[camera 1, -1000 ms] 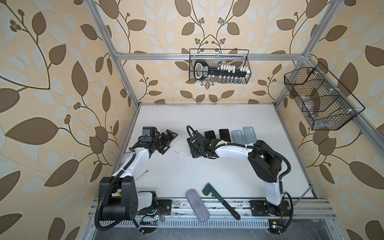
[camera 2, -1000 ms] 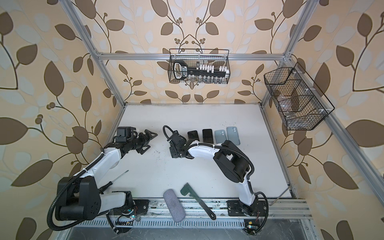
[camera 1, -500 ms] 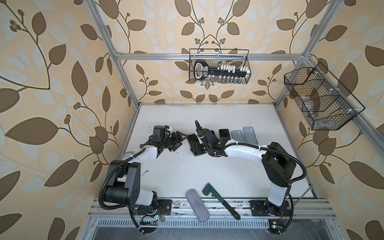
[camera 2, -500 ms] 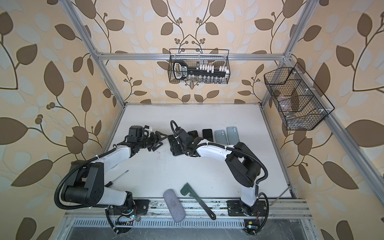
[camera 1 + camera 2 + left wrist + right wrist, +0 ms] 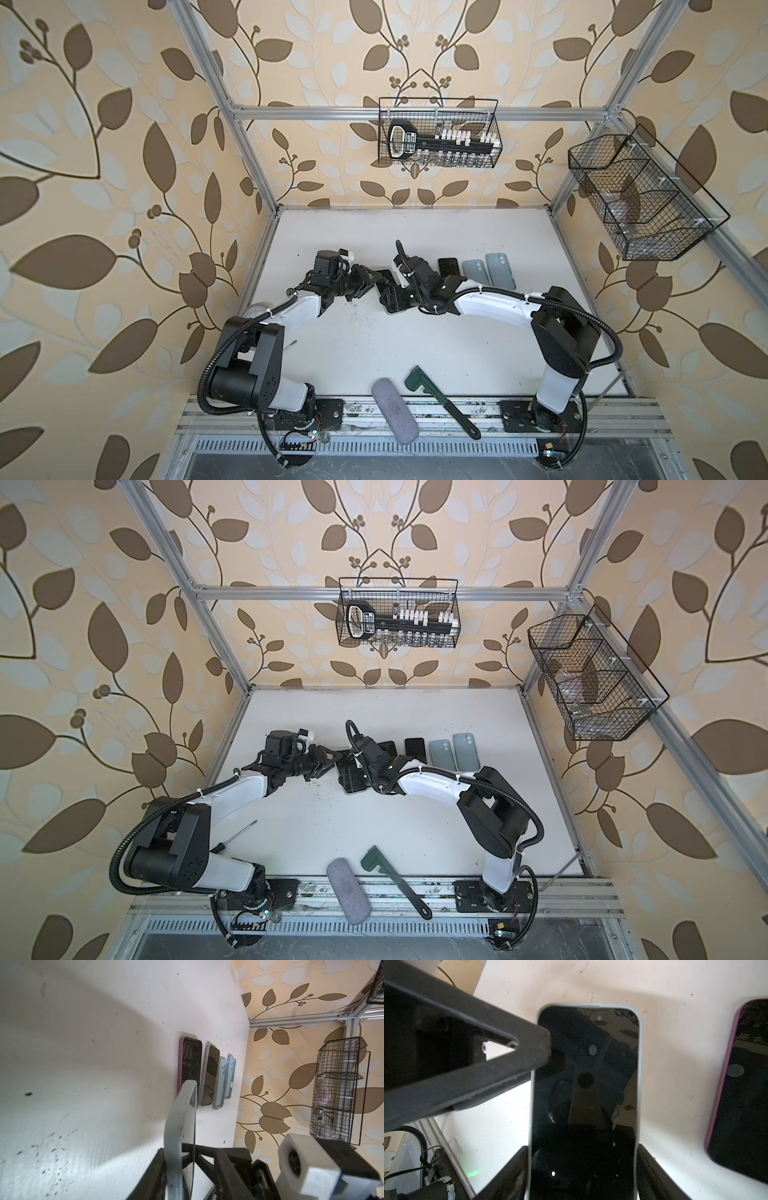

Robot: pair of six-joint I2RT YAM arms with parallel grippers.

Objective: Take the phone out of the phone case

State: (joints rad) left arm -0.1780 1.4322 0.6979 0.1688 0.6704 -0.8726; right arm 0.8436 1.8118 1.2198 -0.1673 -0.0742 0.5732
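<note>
A phone (image 5: 585, 1084) with a dark screen sits in a pale grey-blue phone case (image 5: 532, 1105). My right gripper (image 5: 583, 1167) is shut on its two long sides and holds it just above the white table (image 5: 415, 340) in both top views. My left gripper (image 5: 192, 1167) has come in from the left and straddles the edge of the cased phone (image 5: 176, 1126). One finger lies against the case back; the other stands a little off the screen, so the jaws are open. In a top view the two grippers (image 5: 374, 280) (image 5: 392, 297) meet at mid table.
A purple-cased phone (image 5: 741, 1105), a dark phone (image 5: 449, 266) and two blue-grey ones (image 5: 473, 270) (image 5: 500, 270) lie in a row behind. A grey pouch (image 5: 395, 411) and a green wrench (image 5: 440, 399) lie at the front rail. Wire baskets (image 5: 438, 139) (image 5: 640, 199) hang on the walls.
My left arm has swung right to the held phone, and its jaws have narrowed around the phone's edge. My right arm has risen slightly with the phone still in its grip.
</note>
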